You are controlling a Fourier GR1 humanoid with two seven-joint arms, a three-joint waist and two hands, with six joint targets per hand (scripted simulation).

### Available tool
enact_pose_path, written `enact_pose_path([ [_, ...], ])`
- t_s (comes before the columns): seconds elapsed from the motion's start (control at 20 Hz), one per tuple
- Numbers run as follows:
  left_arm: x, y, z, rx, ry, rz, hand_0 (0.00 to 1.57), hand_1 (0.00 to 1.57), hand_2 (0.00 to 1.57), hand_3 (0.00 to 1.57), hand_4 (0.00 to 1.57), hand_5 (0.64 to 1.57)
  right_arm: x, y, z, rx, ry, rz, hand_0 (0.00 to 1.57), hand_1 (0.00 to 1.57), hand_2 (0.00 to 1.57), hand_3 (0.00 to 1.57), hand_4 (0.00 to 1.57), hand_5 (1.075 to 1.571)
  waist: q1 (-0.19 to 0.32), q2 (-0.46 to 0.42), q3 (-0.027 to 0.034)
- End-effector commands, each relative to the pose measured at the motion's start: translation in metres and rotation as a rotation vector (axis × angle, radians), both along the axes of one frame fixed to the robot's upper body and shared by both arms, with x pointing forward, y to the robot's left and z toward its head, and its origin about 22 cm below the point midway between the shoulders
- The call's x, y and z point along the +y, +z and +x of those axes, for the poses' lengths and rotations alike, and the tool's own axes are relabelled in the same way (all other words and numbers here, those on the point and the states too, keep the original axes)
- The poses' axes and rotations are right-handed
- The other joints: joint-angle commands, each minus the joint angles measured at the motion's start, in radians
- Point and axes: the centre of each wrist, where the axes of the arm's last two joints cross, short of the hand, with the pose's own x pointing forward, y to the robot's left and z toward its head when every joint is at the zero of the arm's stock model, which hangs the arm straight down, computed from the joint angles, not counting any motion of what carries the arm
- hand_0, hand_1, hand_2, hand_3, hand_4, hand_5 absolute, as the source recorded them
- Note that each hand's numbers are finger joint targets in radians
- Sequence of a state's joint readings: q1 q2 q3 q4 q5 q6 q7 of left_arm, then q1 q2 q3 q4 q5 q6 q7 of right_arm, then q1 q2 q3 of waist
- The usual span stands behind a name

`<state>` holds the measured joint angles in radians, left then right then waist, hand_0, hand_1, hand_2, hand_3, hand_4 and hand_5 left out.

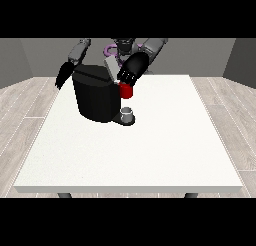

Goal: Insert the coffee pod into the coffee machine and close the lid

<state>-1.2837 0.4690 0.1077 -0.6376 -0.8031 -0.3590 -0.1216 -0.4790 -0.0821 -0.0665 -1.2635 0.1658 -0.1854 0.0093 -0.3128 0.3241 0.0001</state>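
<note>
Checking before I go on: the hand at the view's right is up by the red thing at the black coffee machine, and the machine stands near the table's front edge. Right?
Not quite. The front view shows the coffee machine toward the table's far edge, close to the robot. The hand at the view's right is indeed by the red thing at the machine.

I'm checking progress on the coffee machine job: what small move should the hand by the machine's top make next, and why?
Probably a short move down, to seat the pod. The hand at the view's right sits at the top of the black coffee machine, just above a red thing at the machine, and a grey lid looks raised beside it. The hand at the view's left hangs clear.
</note>
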Motion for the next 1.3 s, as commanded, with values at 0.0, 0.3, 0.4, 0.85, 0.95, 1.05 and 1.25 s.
enact_pose_path([
  [0.0,-0.002,-0.012,0.001,-0.003,0.008,0.07,1.21,1.21,1.22,1.09,0.0,1.571,-0.008,0.002,0.001,0.024,-0.008,-0.006,0.0,0.0,0.0,0.0,0.0,1.571,-0.004,-0.008,0.0001],
  [0.3,0.014,-0.012,0.001,-0.026,0.007,0.071,1.1,1.1,1.13,0.99,0.0,1.571,0.003,0.005,-0.002,0.027,0.005,0.0,0.0,0.0,0.0,0.0,0.0,1.571,-0.002,0.008,-0.0001],
  [0.4,0.014,-0.022,0.003,-0.008,0.002,0.037,1.12,1.12,1.14,0.98,0.0,1.571,0.016,0.013,-0.004,-0.03,0.005,-0.016,0.0,0.0,0.0,0.0,0.0,1.571,-0.011,0.01,-0.0004],
  [0.85,0.0,0.01,0.001,-0.163,-0.022,-0.005,1.24,1.24,1.2,0.97,0.0,1.571,0.011,0.03,0.01,-0.042,-0.012,-0.048,0.0,0.0,0.0,0.0,0.11,1.571,-0.017,0.07,-0.0004],
  [0.95,0.02,0.01,-0.002,-0.149,-0.013,0.011,1.22,1.22,1.2,0.98,0.0,1.571,0.004,-0.002,-0.005,-0.021,0.011,-0.016,0.0,0.0,0.0,0.0,0.07,1.571,-0.028,0.056,0.0002],
  [1.05,0.005,0.016,-0.002,-0.217,-0.042,0.027,1.27,1.27,1.24,0.97,0.0,1.571,0.015,0.006,0.002,-0.072,-0.017,-0.043,0.0,0.0,0.0,0.0,0.22,1.571,-0.005,0.105,0.0001],
  [1.25,-0.001,0.005,-0.002,-0.204,-0.047,0.084,1.09,1.09,1.07,0.8,0.0,1.571,0.01,-0.005,-0.001,-0.025,0.01,-0.024,0.0,0.0,0.0,0.0,0.19,1.571,-0.004,0.062,0.0004],
])
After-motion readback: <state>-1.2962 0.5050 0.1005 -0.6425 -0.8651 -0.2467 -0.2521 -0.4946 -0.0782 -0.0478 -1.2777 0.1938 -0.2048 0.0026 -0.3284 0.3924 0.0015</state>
